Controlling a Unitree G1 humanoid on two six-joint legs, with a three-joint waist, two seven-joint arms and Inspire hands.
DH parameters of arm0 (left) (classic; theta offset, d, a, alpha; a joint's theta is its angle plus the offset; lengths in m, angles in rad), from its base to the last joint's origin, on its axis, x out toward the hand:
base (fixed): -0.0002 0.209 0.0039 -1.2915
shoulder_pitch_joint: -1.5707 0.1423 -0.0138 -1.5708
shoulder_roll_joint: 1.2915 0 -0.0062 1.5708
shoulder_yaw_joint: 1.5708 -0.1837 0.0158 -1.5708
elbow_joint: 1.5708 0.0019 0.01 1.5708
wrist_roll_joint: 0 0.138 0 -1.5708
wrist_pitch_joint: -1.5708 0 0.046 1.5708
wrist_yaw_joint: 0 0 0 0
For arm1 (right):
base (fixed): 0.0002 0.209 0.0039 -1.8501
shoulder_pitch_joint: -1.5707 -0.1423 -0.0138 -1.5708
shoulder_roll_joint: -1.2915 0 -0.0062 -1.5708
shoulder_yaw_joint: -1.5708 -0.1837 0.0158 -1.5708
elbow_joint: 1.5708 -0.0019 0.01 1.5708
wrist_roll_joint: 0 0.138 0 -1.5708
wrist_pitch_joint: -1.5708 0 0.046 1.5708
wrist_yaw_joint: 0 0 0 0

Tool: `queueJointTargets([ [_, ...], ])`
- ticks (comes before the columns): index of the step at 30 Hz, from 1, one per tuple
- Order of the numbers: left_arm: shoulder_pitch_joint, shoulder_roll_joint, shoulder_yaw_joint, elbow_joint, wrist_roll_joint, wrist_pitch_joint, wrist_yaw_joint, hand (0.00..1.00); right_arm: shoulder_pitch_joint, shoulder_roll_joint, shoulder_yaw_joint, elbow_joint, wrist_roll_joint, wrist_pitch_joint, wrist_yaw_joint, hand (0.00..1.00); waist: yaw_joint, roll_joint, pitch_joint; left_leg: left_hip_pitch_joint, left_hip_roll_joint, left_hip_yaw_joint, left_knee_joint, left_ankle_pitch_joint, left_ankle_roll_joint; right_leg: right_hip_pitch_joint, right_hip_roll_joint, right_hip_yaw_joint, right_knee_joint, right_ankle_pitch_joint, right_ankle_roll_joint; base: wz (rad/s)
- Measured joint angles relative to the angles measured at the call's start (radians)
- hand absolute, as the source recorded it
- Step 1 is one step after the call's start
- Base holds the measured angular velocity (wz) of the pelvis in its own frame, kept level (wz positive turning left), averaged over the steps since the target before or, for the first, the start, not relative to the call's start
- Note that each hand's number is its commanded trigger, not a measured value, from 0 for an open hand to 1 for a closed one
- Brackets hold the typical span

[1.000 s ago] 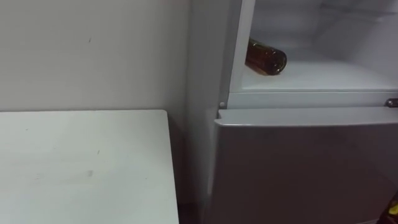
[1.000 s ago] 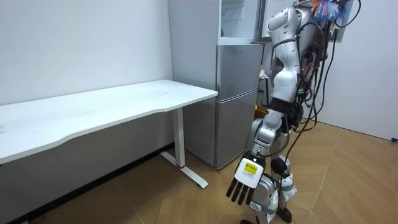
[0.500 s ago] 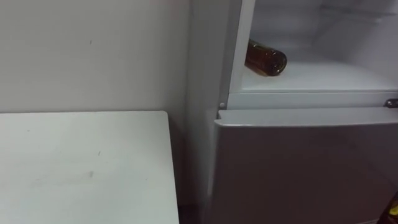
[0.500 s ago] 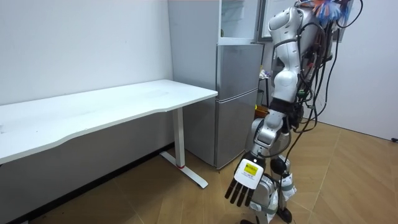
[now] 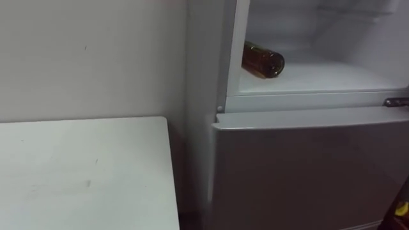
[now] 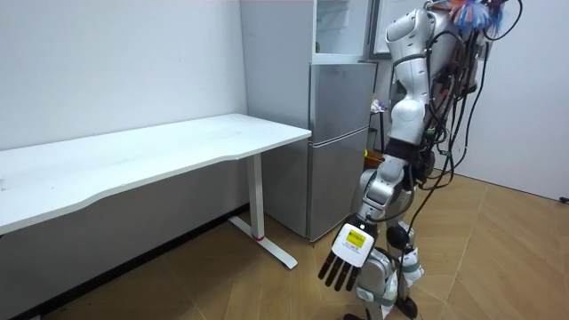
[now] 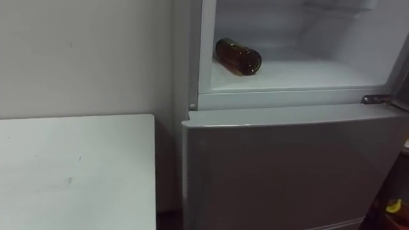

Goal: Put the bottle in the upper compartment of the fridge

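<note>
A brown glass bottle (image 5: 262,59) lies on its side on the white floor of the fridge's open upper compartment (image 5: 319,78), near its left wall, also seen as the bottle (image 7: 238,56). No hand touches it. I stand in front of the fridge (image 6: 338,142). My left hand (image 6: 346,260) hangs low beside my leg with straight fingers and holds nothing. A dark edge with a yellow patch, apparently a basket beyond the fridge, shows at the lower right corner.
The lower fridge door (image 5: 307,172) is closed. A white table (image 5: 83,172) stands left of the fridge against the wall, its corner close to the fridge side. The upper door (image 6: 375,28) stands open beside my shoulder. Wooden floor lies behind me.
The eye view has shifted a little, so the fridge and bottle sit further left. My left hand has swung slightly. The bottle has not moved.
</note>
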State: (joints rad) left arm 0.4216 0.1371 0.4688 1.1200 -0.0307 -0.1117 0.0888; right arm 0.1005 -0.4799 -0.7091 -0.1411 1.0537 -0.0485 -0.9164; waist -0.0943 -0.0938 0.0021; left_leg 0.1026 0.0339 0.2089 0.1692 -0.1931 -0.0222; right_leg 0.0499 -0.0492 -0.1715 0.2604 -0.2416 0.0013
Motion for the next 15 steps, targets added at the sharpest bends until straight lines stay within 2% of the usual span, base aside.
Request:
queueJointTargets([
  [2,-0.001,-0.005,-0.004,0.0,0.002,-0.006,-0.008,0.0,0.006,0.007,0.022,-0.023,0.0,-0.018,0.001,0.0,0.006,0.008,0.0009,0.01,0.001,0.009,-0.002,-0.001,0.0,0.002,0.001,0.009,0.003,0.0,0.0,-0.13],
  [5,-0.002,-0.01,-0.005,0.001,0.002,-0.013,-0.014,0.0,0.05,0.016,0.027,-0.069,0.0,-0.019,0.014,0.0,0.015,0.018,0.0003,0.013,0.001,0.013,-0.003,-0.003,-0.001,0.0,0.002,0.015,0.006,0.0,0.0,-0.07],
  [8,-0.004,-0.014,-0.005,0.013,0.001,-0.013,-0.014,0.0,0.063,0.052,0.038,-0.125,0.0,-0.028,0.054,0.0,0.018,0.029,-0.0001,0.011,0.002,0.023,-0.005,-0.004,-0.001,-0.014,0.004,0.029,0.019,0.0,-0.001,-0.13],
  [12,-0.005,-0.014,-0.005,0.025,0.002,-0.014,-0.014,0.0,0.063,0.057,0.072,-0.133,0.0,-0.047,0.069,0.0,0.019,0.032,0.0012,0.011,0.003,0.027,-0.004,-0.004,0.0,-0.016,0.004,0.033,0.027,0.001,-0.002,-0.05],
  [15,-0.005,-0.014,-0.006,0.032,0.003,-0.018,-0.014,0.0,0.063,0.077,0.095,-0.143,-0.001,-0.064,0.112,0.0,0.022,0.033,0.0012,0.01,0.004,0.028,-0.002,-0.004,0.0,-0.018,0.004,0.033,0.029,0.002,-0.004,0.0],
])
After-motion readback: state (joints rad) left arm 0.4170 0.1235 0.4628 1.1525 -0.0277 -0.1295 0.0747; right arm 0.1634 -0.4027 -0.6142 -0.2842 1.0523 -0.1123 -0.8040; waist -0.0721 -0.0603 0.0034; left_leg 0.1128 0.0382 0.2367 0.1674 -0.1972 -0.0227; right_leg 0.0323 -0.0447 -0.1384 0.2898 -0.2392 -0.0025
